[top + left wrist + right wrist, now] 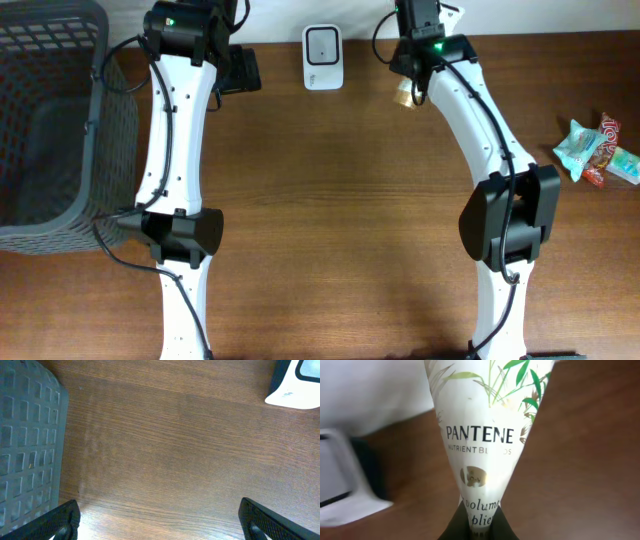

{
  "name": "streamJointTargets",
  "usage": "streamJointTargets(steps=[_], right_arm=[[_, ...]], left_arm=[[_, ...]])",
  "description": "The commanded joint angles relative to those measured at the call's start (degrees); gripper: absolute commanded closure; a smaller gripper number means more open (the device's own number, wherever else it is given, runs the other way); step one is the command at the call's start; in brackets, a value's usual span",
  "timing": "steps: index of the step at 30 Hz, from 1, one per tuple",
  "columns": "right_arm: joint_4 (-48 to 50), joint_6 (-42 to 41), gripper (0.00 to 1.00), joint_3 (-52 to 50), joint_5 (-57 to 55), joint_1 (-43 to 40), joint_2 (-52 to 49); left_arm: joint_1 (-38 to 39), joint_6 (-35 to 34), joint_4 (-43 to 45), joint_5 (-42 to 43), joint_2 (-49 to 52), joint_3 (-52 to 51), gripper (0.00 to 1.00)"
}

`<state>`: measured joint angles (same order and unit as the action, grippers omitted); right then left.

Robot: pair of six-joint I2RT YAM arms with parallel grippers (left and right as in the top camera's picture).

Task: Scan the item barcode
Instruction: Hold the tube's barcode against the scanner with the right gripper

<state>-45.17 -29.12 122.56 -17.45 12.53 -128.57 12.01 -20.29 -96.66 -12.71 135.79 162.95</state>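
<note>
Brown wood is lying under everything, because the table [330,200] is giving us a flat place to work. We are pinching a white Pantene packet [480,435] in our right gripper [479,529]. Its two fingers are squeezing tight on the narrow bottom end so the packet is not slipping out. We are holding the packet up in the air at the far edge of the table, just beside the white barcode scanner [323,57], because the scanner has to see the black lines on it. We are seeing only the front with the name and the green leaves, so we cannot tell where the barcode is. We are guessing it is on the other side, so the packet may need a turn toward the scanner's window. Our left gripper [161,522] is hanging wide open over bare wood with nothing in it. It is out of the way there, between the scanner and the gray basket [50,120]. We are thinking the basket is waiting for things that are done. Some little snack packets [597,152] are lying on the right side, well apart from the scanner.
</note>
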Motion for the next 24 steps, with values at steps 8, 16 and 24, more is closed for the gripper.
streamJointTargets(steps=[8,16,24], right_arm=[[6.84,8.72,0.96,0.57,17.99,2.45,-3.13],[8.04,2.78,0.96,0.46,15.85,2.60,-5.01],[20.98,9.03,0.96,0.44,20.22,5.81,-5.01]], left_arm=[[0.20,0.85,-0.07,-0.61,-0.48,-0.17,0.01],[0.22,0.85,-0.04,-0.61,-0.48,-0.17,0.01],[0.22,0.85,-0.04,-0.61,-0.48,-0.17,0.01]])
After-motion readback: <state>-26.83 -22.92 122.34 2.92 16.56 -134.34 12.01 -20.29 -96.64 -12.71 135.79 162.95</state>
